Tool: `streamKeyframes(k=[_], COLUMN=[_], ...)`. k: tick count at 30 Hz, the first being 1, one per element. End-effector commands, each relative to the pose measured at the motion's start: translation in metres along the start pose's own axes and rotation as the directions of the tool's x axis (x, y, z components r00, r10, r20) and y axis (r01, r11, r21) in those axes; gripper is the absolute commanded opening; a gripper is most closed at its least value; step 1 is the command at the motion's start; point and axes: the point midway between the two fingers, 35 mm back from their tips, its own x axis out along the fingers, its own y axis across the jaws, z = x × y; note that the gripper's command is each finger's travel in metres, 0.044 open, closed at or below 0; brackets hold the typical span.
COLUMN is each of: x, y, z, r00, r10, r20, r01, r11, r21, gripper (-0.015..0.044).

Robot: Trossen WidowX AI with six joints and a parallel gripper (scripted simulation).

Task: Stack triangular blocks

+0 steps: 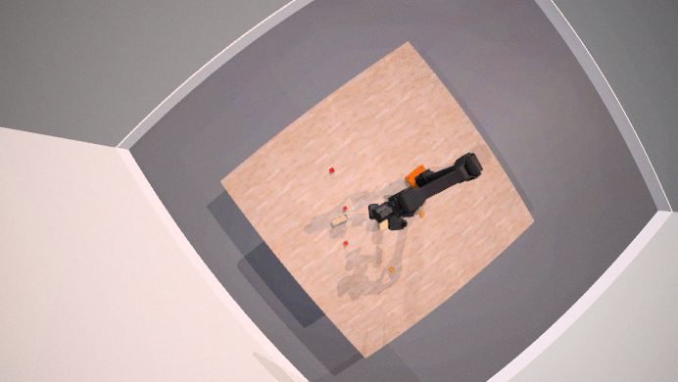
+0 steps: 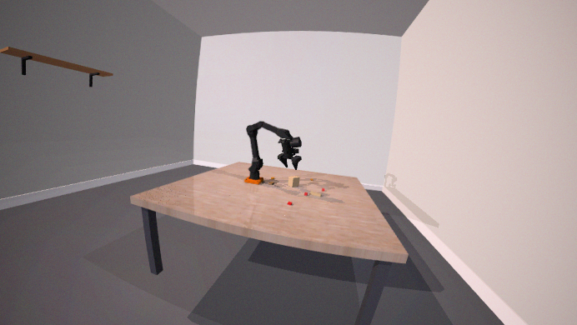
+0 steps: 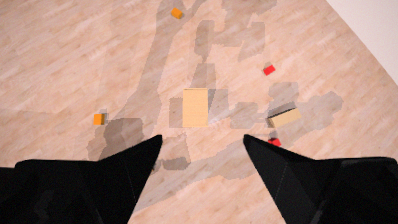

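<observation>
A tan block shape (image 1: 384,225) (image 2: 293,182) (image 3: 195,108) stands upright on the table below my gripper. From above its top looks like one even rectangle, and from the side it looks box-like with a level top. No seam between two triangular blocks can be made out. My gripper (image 2: 291,168) (image 3: 203,138) is wide open and empty, raised above the block, with clear space between fingertips and block in the exterior view. A lower tan piece (image 1: 339,220) (image 2: 316,194) (image 3: 285,117) lies apart from it on the table; its exact shape is hard to tell.
Small red cubes (image 1: 345,208) (image 2: 306,193) (image 3: 274,142) lie around the lower tan piece, one (image 1: 331,170) (image 2: 289,203) farther off. Small orange cubes (image 1: 392,269) (image 3: 176,13) lie both nearer to and farther from the arm's orange base (image 1: 415,175) (image 2: 253,180) than the block.
</observation>
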Motion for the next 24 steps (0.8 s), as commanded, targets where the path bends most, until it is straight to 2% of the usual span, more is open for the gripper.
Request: streamKeyframes(k=[1, 24], x=[-0.0103, -0.0101], y=[0.0062, 0.0009], z=[-0.0021, 0.0008], r00=[1.0, 1.0], r10=[0.022, -0.008], r20=[-0.007, 0.004], r01=[-0.022, 0.008], r11=[1.0, 1.0], r21=[-0.002, -0.003], gripper=[0.044, 0.044])
